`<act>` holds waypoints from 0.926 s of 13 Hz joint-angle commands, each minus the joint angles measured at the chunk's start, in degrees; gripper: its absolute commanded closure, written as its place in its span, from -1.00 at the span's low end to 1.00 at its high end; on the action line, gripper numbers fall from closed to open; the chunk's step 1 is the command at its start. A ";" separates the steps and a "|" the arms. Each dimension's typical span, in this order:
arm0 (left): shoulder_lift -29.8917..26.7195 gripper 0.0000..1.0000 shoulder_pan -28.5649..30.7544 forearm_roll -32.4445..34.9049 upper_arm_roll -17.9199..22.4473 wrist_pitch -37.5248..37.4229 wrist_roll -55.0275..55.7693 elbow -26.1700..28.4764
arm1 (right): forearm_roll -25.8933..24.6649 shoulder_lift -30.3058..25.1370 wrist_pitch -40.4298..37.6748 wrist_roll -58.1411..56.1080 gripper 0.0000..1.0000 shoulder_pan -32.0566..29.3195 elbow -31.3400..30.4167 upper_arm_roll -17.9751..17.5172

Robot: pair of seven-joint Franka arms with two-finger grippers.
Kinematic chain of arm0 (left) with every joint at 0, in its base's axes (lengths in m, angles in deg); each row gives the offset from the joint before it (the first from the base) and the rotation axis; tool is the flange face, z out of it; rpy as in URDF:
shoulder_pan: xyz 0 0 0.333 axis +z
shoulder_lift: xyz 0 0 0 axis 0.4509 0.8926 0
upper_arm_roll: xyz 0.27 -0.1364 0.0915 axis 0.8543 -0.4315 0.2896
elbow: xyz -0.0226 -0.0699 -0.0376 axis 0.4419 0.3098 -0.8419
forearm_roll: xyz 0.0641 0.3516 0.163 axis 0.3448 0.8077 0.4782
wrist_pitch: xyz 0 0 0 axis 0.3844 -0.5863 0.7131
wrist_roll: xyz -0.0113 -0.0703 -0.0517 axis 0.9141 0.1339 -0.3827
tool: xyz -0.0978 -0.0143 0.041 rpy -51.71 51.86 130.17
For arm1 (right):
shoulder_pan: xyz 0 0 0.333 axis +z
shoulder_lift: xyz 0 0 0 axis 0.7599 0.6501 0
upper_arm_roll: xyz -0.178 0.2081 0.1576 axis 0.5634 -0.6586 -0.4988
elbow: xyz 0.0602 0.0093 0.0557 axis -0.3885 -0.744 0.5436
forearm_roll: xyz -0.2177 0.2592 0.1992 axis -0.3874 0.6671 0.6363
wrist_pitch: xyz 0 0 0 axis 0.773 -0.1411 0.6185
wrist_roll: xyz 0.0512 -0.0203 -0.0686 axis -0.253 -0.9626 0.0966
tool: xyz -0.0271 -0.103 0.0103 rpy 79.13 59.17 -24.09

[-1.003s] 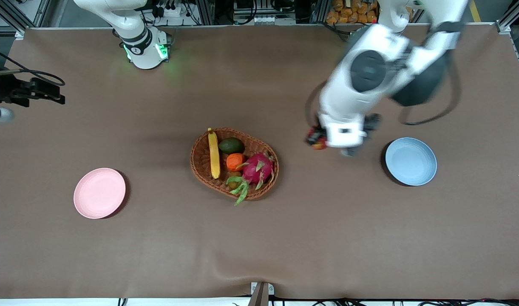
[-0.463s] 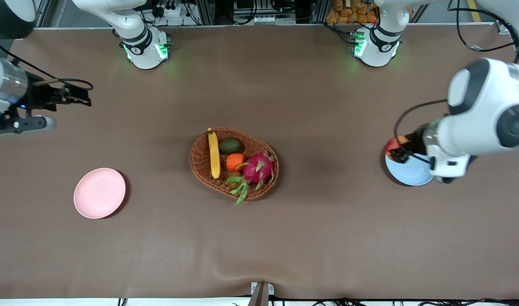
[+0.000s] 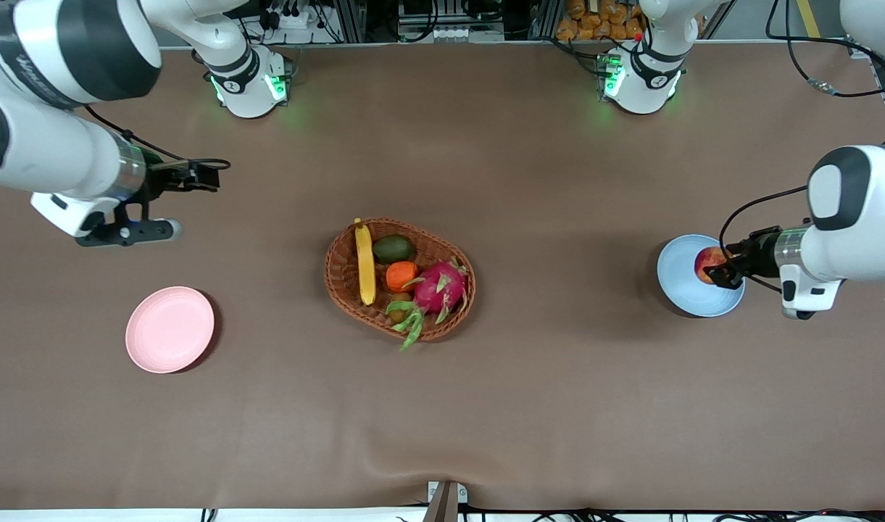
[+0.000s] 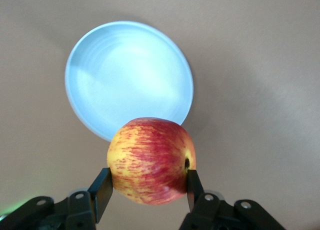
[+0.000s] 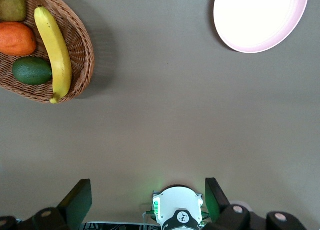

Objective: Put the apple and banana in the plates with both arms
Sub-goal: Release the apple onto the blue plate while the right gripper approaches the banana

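My left gripper (image 3: 717, 272) is shut on the red and yellow apple (image 3: 709, 261) and holds it over the light blue plate (image 3: 678, 279). In the left wrist view the apple (image 4: 150, 161) sits between the fingers of the gripper (image 4: 147, 187), above the edge of the blue plate (image 4: 129, 75). My right gripper (image 3: 209, 176) is open and empty, over bare table near the right arm's end. The banana (image 3: 364, 262) lies in the wicker basket (image 3: 341, 290). The pink plate (image 3: 169, 329) is empty. The right wrist view shows the gripper (image 5: 147, 202), banana (image 5: 55, 52) and pink plate (image 5: 260, 17).
The basket in the middle of the table also holds an avocado (image 3: 393, 249), an orange fruit (image 3: 401, 275) and a magenta dragon fruit (image 3: 438, 288). The right wrist view shows the basket rim (image 5: 85, 55) and the right arm's green-lit base (image 5: 177, 210).
My left arm has swung with the apple from beside the basket to over the blue plate. My right arm has moved in from the table's edge toward the basket.
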 commanded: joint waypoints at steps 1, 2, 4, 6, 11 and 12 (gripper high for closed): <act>1.63 1.00 1.59 -0.74 -0.46 9.22 -1.02 3.83 | 0.03 1.38 -0.10 0.30 -1.00 1.57 1.19 0.35; 2.87 1.00 1.59 -0.83 -0.46 10.63 -1.02 4.09 | 0.03 1.47 -0.10 0.64 -1.00 2.71 1.19 0.35; 4.81 1.00 1.59 -0.31 -0.11 13.71 -1.28 4.79 | -0.85 2.69 0.16 0.03 -1.00 4.38 0.93 0.26; 7.18 1.00 2.46 1.10 -0.02 14.60 -1.46 4.71 | -0.24 4.72 3.83 0.73 -1.00 7.71 0.75 0.26; 9.65 0.38 3.17 1.90 -0.02 17.59 -1.38 4.71 | 3.17 9.20 12.44 1.00 -1.00 11.86 -3.80 0.26; 9.56 -0.95 3.17 1.90 -0.02 17.50 -1.29 4.71 | 5.36 9.12 15.08 1.00 -1.00 11.86 -6.17 0.26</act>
